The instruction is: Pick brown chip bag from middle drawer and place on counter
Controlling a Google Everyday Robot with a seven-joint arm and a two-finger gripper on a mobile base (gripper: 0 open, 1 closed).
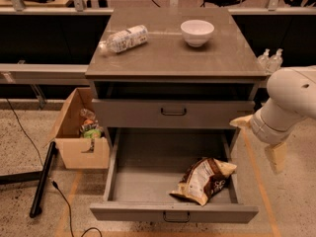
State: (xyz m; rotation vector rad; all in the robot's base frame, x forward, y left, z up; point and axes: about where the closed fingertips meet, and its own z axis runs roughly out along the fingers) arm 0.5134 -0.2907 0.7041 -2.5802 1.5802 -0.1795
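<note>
The brown chip bag (203, 179) lies crumpled in the front right part of the open middle drawer (148, 181), which is pulled out at the bottom of the cabinet. The counter (173, 53) is the grey-brown top above it. My gripper (274, 157) hangs at the end of the white arm (291, 102), outside the drawer's right side, a little above and to the right of the bag. It is not touching the bag.
A clear plastic bottle (126, 37) lies on the counter at the left, and a white bowl (197, 31) stands at the right. The drawer above (173, 112) is closed. An open cardboard box (81, 132) and a black pole (42, 179) are on the floor at the left.
</note>
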